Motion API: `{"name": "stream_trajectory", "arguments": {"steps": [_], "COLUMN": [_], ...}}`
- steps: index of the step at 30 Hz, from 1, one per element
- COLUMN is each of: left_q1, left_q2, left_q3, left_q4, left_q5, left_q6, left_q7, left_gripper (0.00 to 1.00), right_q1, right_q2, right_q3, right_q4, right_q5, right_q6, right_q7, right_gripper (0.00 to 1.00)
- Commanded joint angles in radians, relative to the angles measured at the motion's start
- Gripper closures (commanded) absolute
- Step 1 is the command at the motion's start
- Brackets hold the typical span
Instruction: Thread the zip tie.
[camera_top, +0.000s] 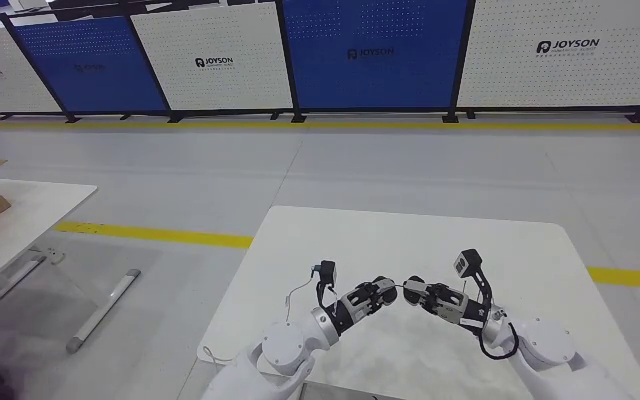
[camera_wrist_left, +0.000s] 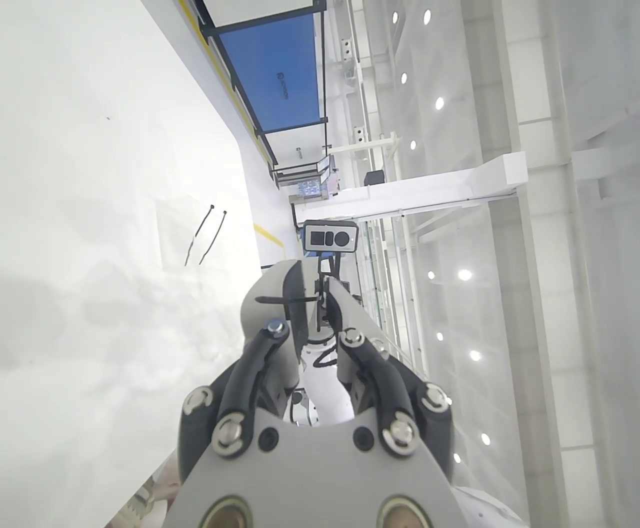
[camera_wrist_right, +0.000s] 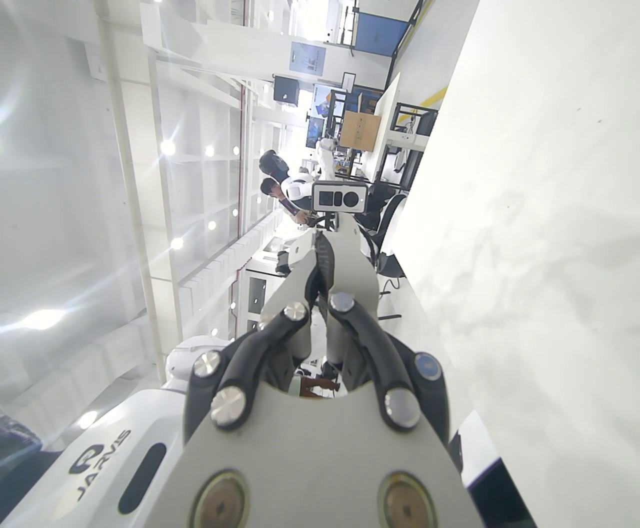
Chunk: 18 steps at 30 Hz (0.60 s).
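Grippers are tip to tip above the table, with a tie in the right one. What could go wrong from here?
1. The thin black zip tie sits crosswise at the left gripper; it may slip or twist, spoiling the threading.
2. The right gripper is very close to the left; a small misalignment could make them collide.

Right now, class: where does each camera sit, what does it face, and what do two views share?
Top view: above the arms, looking down at the table; left claw faces right claw.
Left wrist view: on the left wrist, facing along its claw closing on a zip tie.
Right wrist view: on the right wrist, facing along its claw, roomward.
Shared: both wrist views catch the table.
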Motion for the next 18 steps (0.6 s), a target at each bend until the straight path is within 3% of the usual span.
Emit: {"name": "stream_trajectory", "arguments": {"steps": [1,8,9,10,11,18], "left_q1": [0.001,0.003,0.004,0.004,0.005,0.017], "left_q2": [0.0,0.001,0.001,0.001,0.001,0.004], "left_q3": [-0.001,-0.001,0.0,0.0,0.0,-0.015], "left_q4": [-0.001,-0.003,-0.004,-0.004,-0.005,-0.024], "left_q5": [0.0,0.01,0.014,0.016,0.016,0.026], "left_q6": [-0.001,0.005,0.007,0.008,0.012,0.07], "left_q7": [0.001,0.005,0.006,0.007,0.01,0.045], "left_gripper": [1.0,1.0,1.0,1.0,1.0,1.0], "right_q1": [0.0,-0.008,-0.011,-0.014,-0.017,-0.048], "right_q2": [0.0,-0.001,-0.002,-0.001,-0.001,0.014], "right_q3": [0.0,0.002,0.005,0.01,0.017,0.103], "right_q4": [0.0,-0.01,-0.015,-0.019,-0.023,-0.032], "right_q5": [0.0,-0.008,-0.013,-0.016,-0.019,-0.017], "right_q6": [0.0,0.007,0.012,0.016,0.022,0.048], "right_q7": [0.0,-0.016,-0.019,-0.019,-0.018,0.022], "right_gripper": [1.0,0.98,0.66,0.25,0.0,0.0]}}
